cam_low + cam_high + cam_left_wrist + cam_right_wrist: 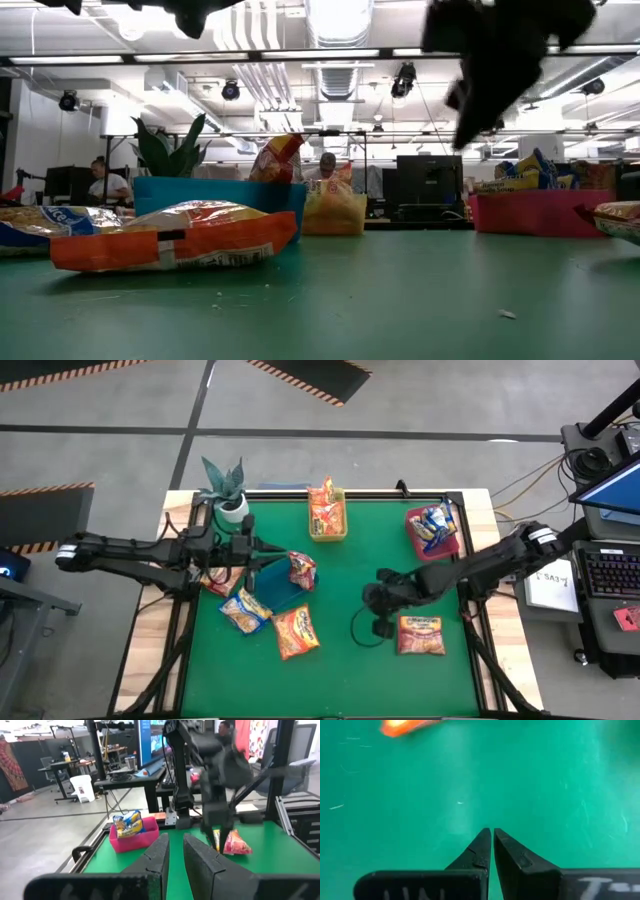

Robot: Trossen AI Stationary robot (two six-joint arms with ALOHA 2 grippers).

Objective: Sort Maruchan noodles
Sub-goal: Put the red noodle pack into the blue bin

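Over the green table (340, 660), the right hand (372, 612) hangs near the middle, its fingers (485, 851) pressed together on nothing, pointing down at bare green felt. The left hand (262, 547) sits by the far left corner above the blue bin (275, 588), fingers (159, 860) nearly together with a thin gap, and nothing shows between them. Noodle packets are scattered: an orange packet (297, 632) and a blue-edged packet (245, 610) lie toward the near left, another orange one (421, 634) sits toward the near right just beside the right hand, and a red packet (301, 570) leans on the blue bin's rim. More packets stand in the yellow bin (328, 528) at the far edge and the pink bin (425, 542) toward the far right corner. Most packet labels are too small and blurred to read, but the one beside the right hand says Maruchan. From table height the nearest orange packet (175, 240) shows dark print along its edge, unreadable, and the right arm is cut off at the top. White lettering on the right hand's housing is cropped.
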